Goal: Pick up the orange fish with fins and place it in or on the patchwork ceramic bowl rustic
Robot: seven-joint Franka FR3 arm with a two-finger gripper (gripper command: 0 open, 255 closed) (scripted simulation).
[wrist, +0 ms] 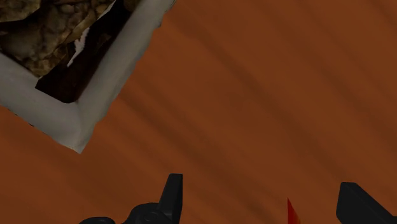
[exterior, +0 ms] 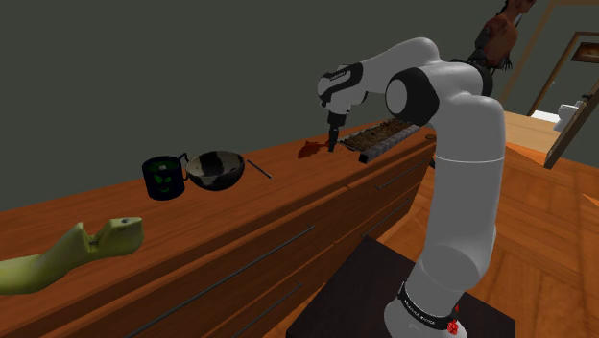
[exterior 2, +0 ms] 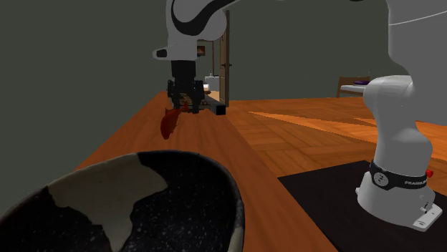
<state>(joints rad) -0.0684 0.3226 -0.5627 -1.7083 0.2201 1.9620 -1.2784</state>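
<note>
Shoulder view, fish [exterior: 312, 148]: on table [exterior: 259, 187], well apart from bowl [exterior: 215, 170], toward the shoulder view's right.
Second exterior view, tool [exterior 2: 185, 100]: far behind bowl, just above fish.
Wrist view, tool: fingers [wrist: 173, 200] spread, fish's red tip between them, untouched.

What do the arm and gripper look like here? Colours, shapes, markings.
White Franka arm: glossy rounded shells with dark grey joints. A black band with white lettering rings its base, with a small red mark beside it. All-black two-finger gripper: slim tapered fingers under a blocky black hand. The arm stands on a black box stand.
</note>
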